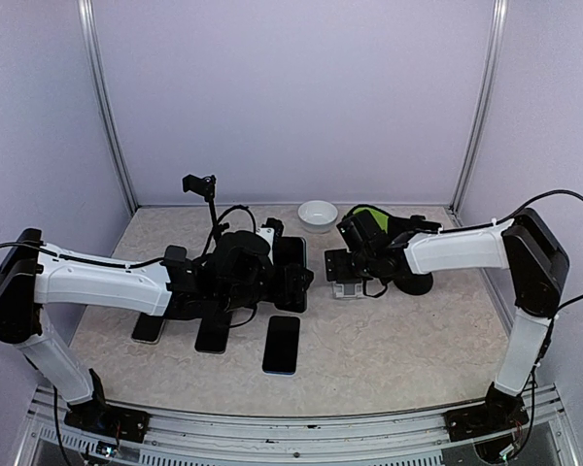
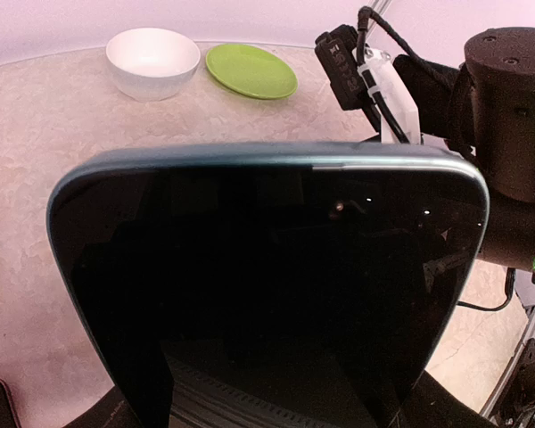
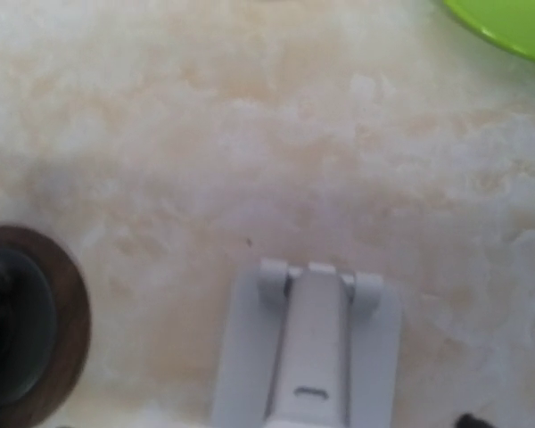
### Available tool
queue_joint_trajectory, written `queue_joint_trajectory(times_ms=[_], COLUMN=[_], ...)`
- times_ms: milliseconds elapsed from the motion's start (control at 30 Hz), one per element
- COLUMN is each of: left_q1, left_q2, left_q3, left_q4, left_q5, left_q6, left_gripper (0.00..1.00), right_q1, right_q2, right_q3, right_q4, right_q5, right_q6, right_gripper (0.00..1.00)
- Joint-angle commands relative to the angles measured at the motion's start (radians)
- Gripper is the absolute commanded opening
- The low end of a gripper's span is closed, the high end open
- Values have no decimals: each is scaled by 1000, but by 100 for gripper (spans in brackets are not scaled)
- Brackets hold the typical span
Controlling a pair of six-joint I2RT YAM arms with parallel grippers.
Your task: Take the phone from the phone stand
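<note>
The left gripper (image 1: 290,277) is reaching across the middle of the table (image 1: 398,359) and is pinching the phone (image 2: 267,285) by its lower end. The phone, with its blue rim and dark screen, is filling most of the left wrist view; the fingers themselves are mostly hidden behind it, so the grip is showing only as dark shapes at the bottom corners. In the top view the phone (image 1: 291,254) is sitting at the tip of that arm, left of the phone stand (image 1: 348,287) and apart from it.

The right gripper (image 1: 342,264) is hovering just over the far side of the white stand. Its wrist camera is looking straight down on the stand (image 3: 308,357), whose hinge and back are facing up; from above its fingers are a dark blur, but its jaws are standing wide open.

A white bowl (image 1: 318,215) and a green plate (image 2: 250,71) are sitting at the far edge. A dark handset (image 1: 282,345) is lying flat on the near side, with two further handsets (image 1: 214,332) to its left. A round dark base (image 1: 413,283) is resting right of the stand.
</note>
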Motion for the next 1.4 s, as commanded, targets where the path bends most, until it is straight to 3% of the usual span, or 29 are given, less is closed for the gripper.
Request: queue_joint_trajectory(times_ms=[0, 233, 533, 933, 1367], left_q1=[-13, -80, -190, -211, -198], left_q2=[-40, 9, 164, 423, 616], left_q3=[-3, 35, 159, 410, 623], left_q4=[26, 3, -92, -292, -470], left_q5=[-5, -30, -35, 79, 116], left_q6=[-28, -102, -230, -400, -462], left_gripper=[56, 54, 52, 51, 58], right_q1=[-7, 9, 28, 24, -149], right_q2=[-33, -152, -423, -641, -843], right_q3=[34, 6, -80, -176, -329], right_q4=[24, 61, 123, 88, 91], right_q5=[-10, -66, -125, -20, -137], right_q6=[-17, -101, -199, -256, -291], right_gripper=[96, 100, 100, 100, 100])
